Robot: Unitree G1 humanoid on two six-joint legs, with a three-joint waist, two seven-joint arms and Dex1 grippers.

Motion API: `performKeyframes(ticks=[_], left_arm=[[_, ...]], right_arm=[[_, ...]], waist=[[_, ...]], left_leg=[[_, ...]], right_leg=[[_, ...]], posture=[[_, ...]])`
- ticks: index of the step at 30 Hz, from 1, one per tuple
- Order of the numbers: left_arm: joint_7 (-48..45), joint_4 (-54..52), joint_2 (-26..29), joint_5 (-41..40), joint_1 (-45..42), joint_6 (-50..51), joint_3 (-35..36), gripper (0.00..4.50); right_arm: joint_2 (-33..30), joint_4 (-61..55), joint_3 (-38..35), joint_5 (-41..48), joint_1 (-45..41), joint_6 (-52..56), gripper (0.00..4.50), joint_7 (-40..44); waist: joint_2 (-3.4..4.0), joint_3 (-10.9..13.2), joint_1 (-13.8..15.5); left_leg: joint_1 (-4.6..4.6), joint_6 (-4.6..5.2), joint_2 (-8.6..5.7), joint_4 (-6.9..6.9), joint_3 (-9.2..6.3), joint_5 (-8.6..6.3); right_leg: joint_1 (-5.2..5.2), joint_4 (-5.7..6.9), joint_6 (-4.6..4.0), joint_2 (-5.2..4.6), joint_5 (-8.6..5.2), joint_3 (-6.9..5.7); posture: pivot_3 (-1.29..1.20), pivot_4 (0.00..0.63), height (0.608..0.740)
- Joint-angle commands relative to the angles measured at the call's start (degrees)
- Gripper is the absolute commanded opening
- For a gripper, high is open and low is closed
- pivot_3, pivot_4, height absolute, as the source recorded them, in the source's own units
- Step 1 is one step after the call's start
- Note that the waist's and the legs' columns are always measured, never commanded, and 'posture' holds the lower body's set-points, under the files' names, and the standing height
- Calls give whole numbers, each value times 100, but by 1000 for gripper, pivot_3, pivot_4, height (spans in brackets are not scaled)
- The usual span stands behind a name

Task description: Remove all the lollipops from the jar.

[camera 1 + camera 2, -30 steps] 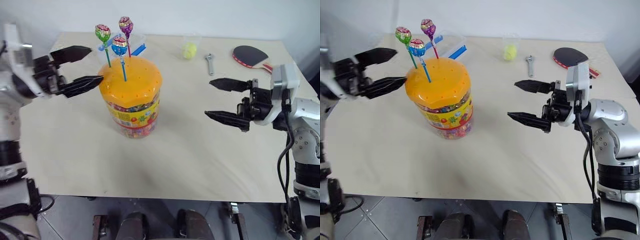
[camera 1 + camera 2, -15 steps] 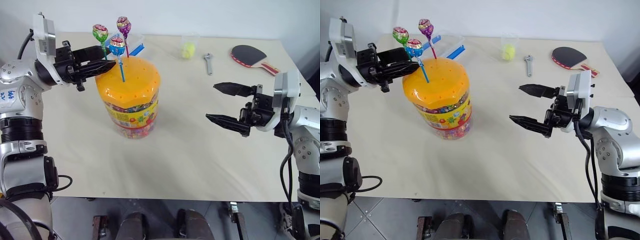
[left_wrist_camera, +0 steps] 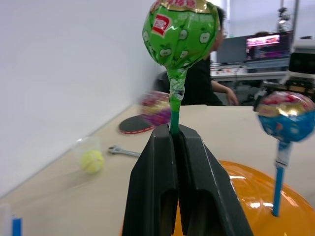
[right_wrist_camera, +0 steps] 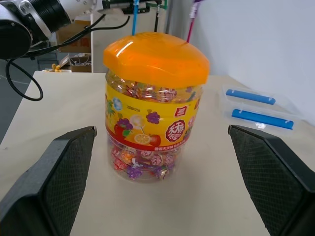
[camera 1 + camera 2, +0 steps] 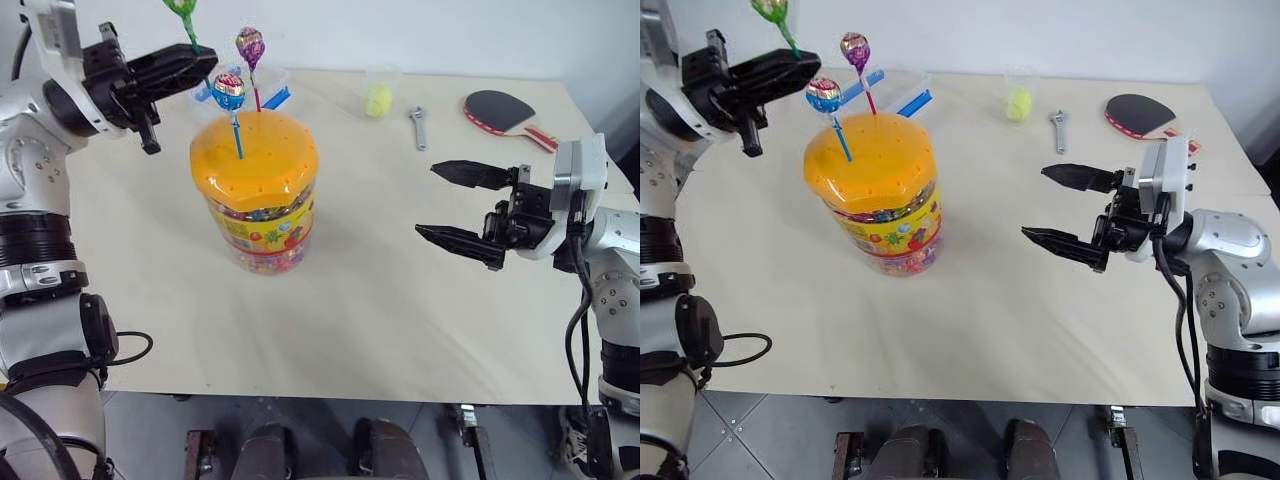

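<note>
The jar is a clear cylinder with a holed orange lid, standing left of the table's middle. A blue lollipop and a purple lollipop stand with their sticks in the lid. My left gripper is raised above and to the left of the lid, shut on the stick of the green lollipop, whose stick is clear of the lid. Off to the jar's right, my right gripper hangs open above the table, pointing at the jar, with nothing between its fingers.
Behind the jar lies a clear box with blue pieces. A small clear cup with a yellow ball, a wrench and a table tennis paddle sit along the far right. A person sits in the room behind.
My left gripper closed on the green lollipop's stick and rose, lifting it out of the lid. The right gripper stayed where it was.
</note>
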Motion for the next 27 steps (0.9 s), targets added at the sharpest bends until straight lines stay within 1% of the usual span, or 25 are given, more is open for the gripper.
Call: performKeyframes(ticks=[1, 2, 4, 6, 8, 10, 11, 14, 17, 19, 21, 24, 27], left_arm=[[603, -412, 319, -110, -247, 312, 377, 34], [909, -427, 474, 26, -205, 549, 385, 34], [1752, -549, 930, 380, 32, 1457, 370, 34], [2260, -859, 1320, 488, 463, 2325, 451, 34], [2600, -1316, 1741, 536, 1165, 3374, 558, 34], [2933, -1768, 2017, 581, 1943, 4274, 778, 34], [3056, -1924, 2063, 563, 2170, 4539, 882, 34], [3435, -2281, 2320, 821, 3301, 5440, 1072, 34], [3710, -2503, 2418, 1003, 3995, 5808, 1080, 34], [3879, -2454, 2433, 1119, 4245, 6053, 1045, 34], [3989, -2383, 2424, 1203, 4369, 6112, 1029, 34], [4044, -2144, 2482, 1201, 4285, 6486, 978, 34], [4109, -2034, 2510, 1236, 4146, 6574, 1002, 699]], right_arm=[[-137, -49, -199, 30, -116, -137, 4500, 84], [-137, -24, -185, 24, -145, -131, 4500, 103], [-140, 25, -163, 32, -206, -111, 4500, 154], [-173, 77, -128, 20, -239, -101, 4500, 254], [-184, 166, -59, -6, -305, -99, 4500, 359], [-151, 292, 41, -46, -428, -115, 4500, 437], [-139, 338, 73, -62, -472, -121, 4500, 464], [-54, 557, 245, -138, -688, -146, 4500, 611], [41, 755, 368, -228, -881, -200, 4500, 705], [108, 861, 433, -267, -995, -232, 4500, 753], [146, 928, 469, -298, -1061, -254, 4500, 793], [188, 1015, 506, -344, -1150, -269, 4500, 853], [222, 1065, 512, -386, -1211, -266, 4500, 886]], waist=[[0, 0, -1], [0, 0, -1], [0, 0, -22], [0, 0, -48], [0, 0, -107], [0, 0, -126], [0, 0, -129], [-9, 2, -126], [-12, 2, -78], [-14, 1, -35], [-14, 1, 14], [-18, -2, 43], [-18, -2, 29]], left_leg=[[0, 0, 0, 0, 0, 0], [0, 0, 0, -1, -1, 0], [2, 0, 0, -2, -3, 0], [11, 0, 0, -9, -2, 0], [14, 0, 1, -13, -3, 0], [16, 0, 1, -14, -5, 0], [15, 0, 1, -15, -7, 0], [11, 0, 2, -13, -10, 0], [11, 0, 1, -14, -10, 0], [10, 0, 1, -13, -8, 0], [11, -1, 0, -13, -1, 0], [10, -1, -1, -11, -3, 0], [10, -1, -1, -12, 0, 0]], right_leg=[[0, 0, 0, 0, 0, 1], [0, 0, 0, 0, 0, 1], [0, 3, 0, 0, 0, 2], [-1, 6, 0, 0, 0, 7], [-1, 8, 0, 0, 0, 11], [-1, 18, 0, 0, 0, 11], [-1, 18, 0, 0, 0, 12], [-2, 18, 0, 0, 0, 15], [-2, 18, 0, 0, 0, 19], [-2, 16, 0, 0, 0, 21], [-2, 12, 0, 0, 0, 26], [-2, 14, 0, 0, 0, 26], [-2, 13, 0, 0, 0, 24]], posture=[[0, 150, 740], [0, 150, 740], [0, 150, 740], [0, 150, 740], [0, 150, 740], [0, 150, 740], [0, 150, 740], [0, 150, 740], [0, 150, 740], [0, 150, 740], [0, 150, 740], [0, 150, 740], [0, 150, 740]])
